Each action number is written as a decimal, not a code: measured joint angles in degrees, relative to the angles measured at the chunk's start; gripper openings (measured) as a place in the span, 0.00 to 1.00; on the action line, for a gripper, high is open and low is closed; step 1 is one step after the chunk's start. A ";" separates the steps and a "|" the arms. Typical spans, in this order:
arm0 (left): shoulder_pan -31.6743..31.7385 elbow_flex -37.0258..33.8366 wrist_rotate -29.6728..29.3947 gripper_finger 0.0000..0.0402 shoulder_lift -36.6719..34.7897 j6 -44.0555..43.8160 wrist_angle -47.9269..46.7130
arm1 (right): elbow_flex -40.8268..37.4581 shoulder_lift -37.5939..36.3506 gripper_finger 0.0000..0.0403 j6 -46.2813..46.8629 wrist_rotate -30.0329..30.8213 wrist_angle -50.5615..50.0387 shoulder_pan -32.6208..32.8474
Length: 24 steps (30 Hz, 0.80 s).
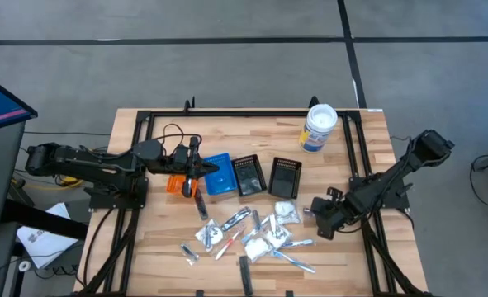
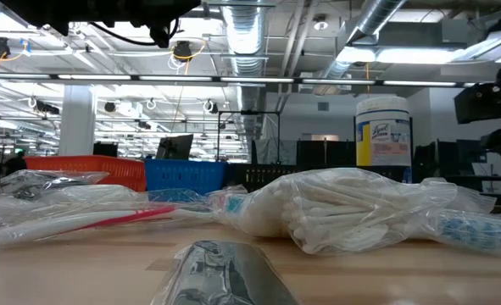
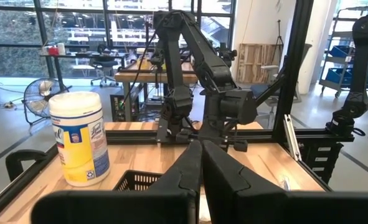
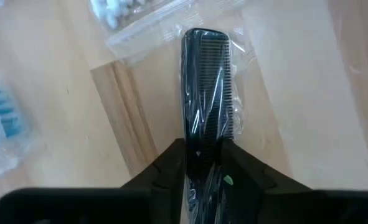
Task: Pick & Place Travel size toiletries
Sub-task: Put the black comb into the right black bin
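While the table (image 1: 157, 247) was viewed from above, the travel size toiletries (image 1: 252, 235) lay in a loose heap on the wood near its front edge, between the two arms: silvery sachets, white crinkly packets and slim clear-wrapped sticks with red or blue, some touching or overlapping. One dark wrapped piece (image 1: 244, 272) lay apart at the front edge. Behind the heap stood a row of four small bins: orange bin (image 1: 175, 185), blue bin (image 1: 219, 175) and two black bins (image 1: 248, 175), side by side. A white tub (image 1: 318, 128) with a blue and yellow label stood upright farther back, toward the right. Right gripper (image 1: 319, 219): placed just right of the heap, low over the table. Its wrist view showed the fingers (image 4: 165, 163) closing on one end of a black comb (image 4: 207, 93) in clear wrap, the comb reaching forward over bare wood toward a clear packet of cotton swabs (image 4: 127, 9). Whether the comb rested on the table or hung above it could not be told. Left gripper (image 1: 196, 172): placed over the orange and blue bins. Its fingers (image 3: 227, 171) were pressed together, with nothing seen between them. From table height, a clear packet of white cotton swabs (image 2: 335, 203) filled the middle ground.
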 joint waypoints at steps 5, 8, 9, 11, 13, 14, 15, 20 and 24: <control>0.00 0.00 0.02 0.02 0.00 -0.02 0.05 | 0.18 0.00 0.17 0.06 -0.54 0.59 -0.91; 0.00 0.00 0.01 0.02 0.00 -0.02 0.07 | 1.36 0.02 0.15 -0.45 -1.96 -0.38 -1.74; 0.00 0.00 0.02 0.02 0.00 -0.02 0.07 | 1.72 -0.28 0.15 -0.96 -2.70 -0.60 -2.00; 0.00 0.00 0.00 0.02 0.00 -0.02 0.11 | 2.85 -0.90 0.14 -1.53 -4.09 -0.52 -2.55; 0.00 0.00 0.02 0.02 0.00 -0.02 0.13 | 3.64 -2.09 0.14 -2.44 -5.20 -0.64 -3.21; 0.00 0.00 0.02 0.02 0.00 -0.02 0.16 | 3.90 -2.92 0.13 -2.87 -6.26 -0.93 -3.50; 0.00 0.00 0.02 0.02 0.00 -0.02 0.18 | 4.24 -3.56 0.13 -3.03 -6.92 -0.83 -3.86; 0.00 0.00 0.02 0.02 0.00 -0.04 0.22 | 4.37 -6.72 0.02 -3.47 -7.18 -0.86 -5.09; -0.02 0.00 0.02 0.02 0.00 -0.04 0.16 | 4.44 -8.24 0.04 -3.46 -6.81 -0.92 -6.40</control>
